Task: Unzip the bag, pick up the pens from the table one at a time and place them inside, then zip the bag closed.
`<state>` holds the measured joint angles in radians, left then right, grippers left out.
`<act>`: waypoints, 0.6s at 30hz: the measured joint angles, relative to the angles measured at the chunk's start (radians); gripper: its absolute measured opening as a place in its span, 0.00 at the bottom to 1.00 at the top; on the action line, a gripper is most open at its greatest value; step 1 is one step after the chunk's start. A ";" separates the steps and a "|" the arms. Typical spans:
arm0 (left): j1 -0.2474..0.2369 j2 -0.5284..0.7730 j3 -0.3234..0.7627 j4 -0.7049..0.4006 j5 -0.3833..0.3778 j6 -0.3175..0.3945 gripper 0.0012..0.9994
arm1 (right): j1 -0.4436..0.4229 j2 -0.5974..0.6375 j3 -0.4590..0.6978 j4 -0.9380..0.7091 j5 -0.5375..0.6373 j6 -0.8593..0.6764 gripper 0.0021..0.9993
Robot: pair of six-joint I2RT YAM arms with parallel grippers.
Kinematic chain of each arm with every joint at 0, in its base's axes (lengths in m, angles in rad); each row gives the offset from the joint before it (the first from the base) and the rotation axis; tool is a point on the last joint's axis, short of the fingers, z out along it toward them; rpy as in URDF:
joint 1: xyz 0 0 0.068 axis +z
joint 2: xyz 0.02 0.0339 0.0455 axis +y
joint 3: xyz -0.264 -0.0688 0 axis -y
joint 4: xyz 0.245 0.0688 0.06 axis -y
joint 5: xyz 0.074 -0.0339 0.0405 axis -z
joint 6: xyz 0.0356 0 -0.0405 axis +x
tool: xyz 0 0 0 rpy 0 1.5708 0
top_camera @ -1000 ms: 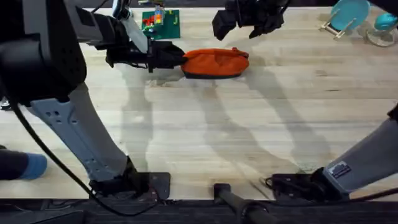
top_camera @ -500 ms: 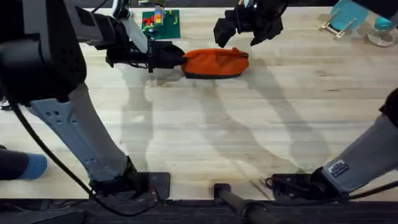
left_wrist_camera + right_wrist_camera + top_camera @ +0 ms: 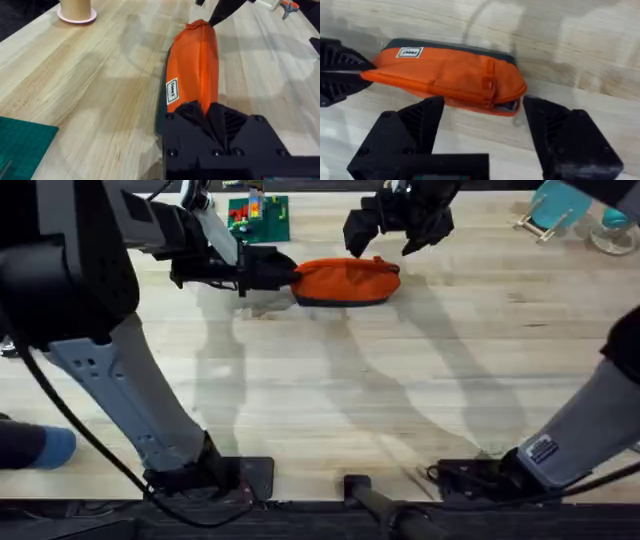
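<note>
The orange bag [image 3: 346,281] lies on its side on the table [image 3: 400,390] at the back centre, its zip line partly open at the right end. My left gripper [image 3: 290,275] is shut on the bag's left end; the left wrist view shows the orange fabric [image 3: 194,65] pinched between the black fingers [image 3: 197,115]. My right gripper [image 3: 392,235] hovers open above the bag's right end. In the right wrist view the bag [image 3: 450,77] and its zip pull [image 3: 490,85] lie between the spread fingers [image 3: 420,120]. The pens are out of view.
A green mat with small coloured parts [image 3: 258,218] lies behind the bag at the back. A teal and clear object [image 3: 575,210] stands at the back right. A round tan object on a pink base [image 3: 76,9] stands further off in the left wrist view.
My right gripper has come down and slightly toward the bag's right end since a second ago. The left gripper and bag have not moved.
</note>
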<state>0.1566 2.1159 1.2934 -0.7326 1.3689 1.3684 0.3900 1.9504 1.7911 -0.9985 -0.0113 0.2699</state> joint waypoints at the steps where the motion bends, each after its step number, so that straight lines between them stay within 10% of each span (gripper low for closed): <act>1: 0.000 0.000 0.000 0.000 0.000 0.000 0.04 | 0.000 0.007 0.003 0.000 0.000 0.000 0.95; 18: 0.000 0.000 0.000 -0.001 0.000 0.000 0.04 | -0.002 0.067 0.026 0.001 -0.003 0.011 0.87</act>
<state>0.1566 2.1159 1.2934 -0.7334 1.3689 1.3682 0.3885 2.0171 1.8168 -0.9979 -0.0143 0.2812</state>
